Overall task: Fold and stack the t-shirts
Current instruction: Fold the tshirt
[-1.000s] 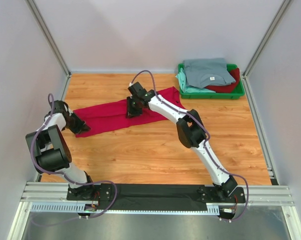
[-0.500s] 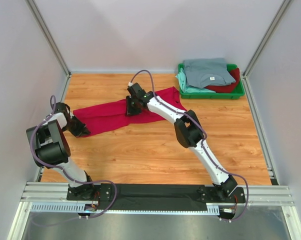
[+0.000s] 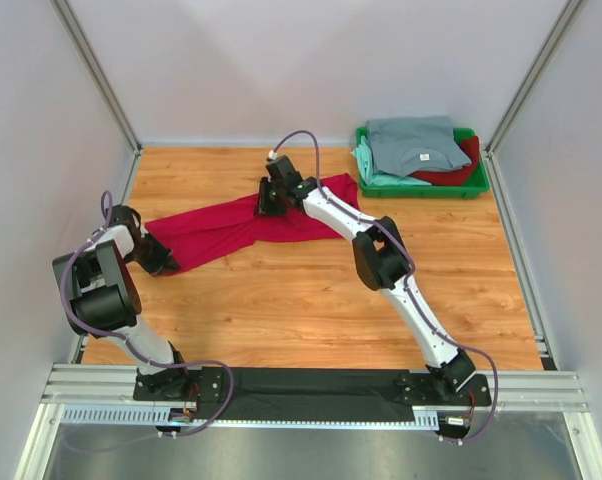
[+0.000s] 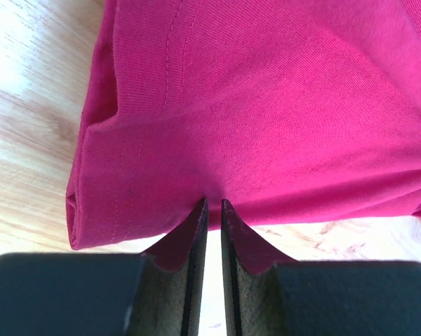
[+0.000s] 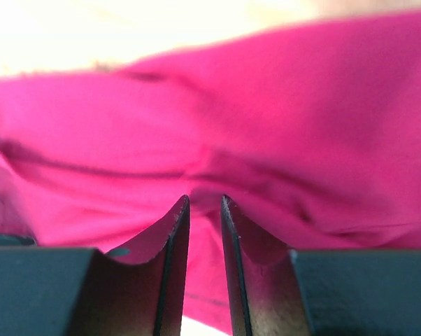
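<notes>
Now: left gripper (image 4: 212, 203) nearly closed, only a thin slit, pinching the hem of the crimson t-shirt (image 3: 216, 228). Right gripper (image 5: 203, 201) partly open on a bunched fold of it. Shirt lies stretched on the table (image 3: 301, 300), left of the green tray (image 3: 478, 188), which holds 3 other tees (image 3: 413, 148).

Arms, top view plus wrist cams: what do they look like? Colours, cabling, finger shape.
Both the left arm and right arm have white link shells with chunky black joint housings. A purple-grey cable loops loosely along each. The left hand and right hand each have two dark fingers tapering to thin pointed tips. No markings visible.
</notes>
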`<state>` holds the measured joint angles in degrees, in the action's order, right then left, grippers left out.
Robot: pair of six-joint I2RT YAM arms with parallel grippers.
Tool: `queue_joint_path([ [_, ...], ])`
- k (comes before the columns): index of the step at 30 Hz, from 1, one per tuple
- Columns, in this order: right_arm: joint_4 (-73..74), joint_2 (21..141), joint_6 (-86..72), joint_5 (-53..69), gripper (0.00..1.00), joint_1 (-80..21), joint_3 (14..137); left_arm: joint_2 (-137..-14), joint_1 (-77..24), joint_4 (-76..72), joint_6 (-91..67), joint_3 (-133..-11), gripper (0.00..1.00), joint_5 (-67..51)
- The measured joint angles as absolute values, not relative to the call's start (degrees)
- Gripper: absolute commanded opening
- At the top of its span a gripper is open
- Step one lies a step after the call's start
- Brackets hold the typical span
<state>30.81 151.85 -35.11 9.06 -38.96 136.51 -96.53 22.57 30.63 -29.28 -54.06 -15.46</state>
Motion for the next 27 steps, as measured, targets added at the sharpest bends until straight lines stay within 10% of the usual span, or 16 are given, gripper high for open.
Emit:
queue_joint_path([
  [12, 25.5, 155.54, -39.2, 10.55, 0.28, -33.3, 142.93, -94.54, 22.7, 32.8, -26.3, -53.67, 0.24, -15.16],
  [21, 30.0, 142.82, -36.32, 11.62, 0.31, -34.24, 125.78, -83.94, 22.44, 33.06, -25.23, -53.74, 0.28, -19.27],
  [27, 34.33, 139.09, -32.45, 12.05, 0.29, -36.32, 124.99, -96.86, 21.85, 34.92, -24.18, -62.37, 0.25, -20.34],
])
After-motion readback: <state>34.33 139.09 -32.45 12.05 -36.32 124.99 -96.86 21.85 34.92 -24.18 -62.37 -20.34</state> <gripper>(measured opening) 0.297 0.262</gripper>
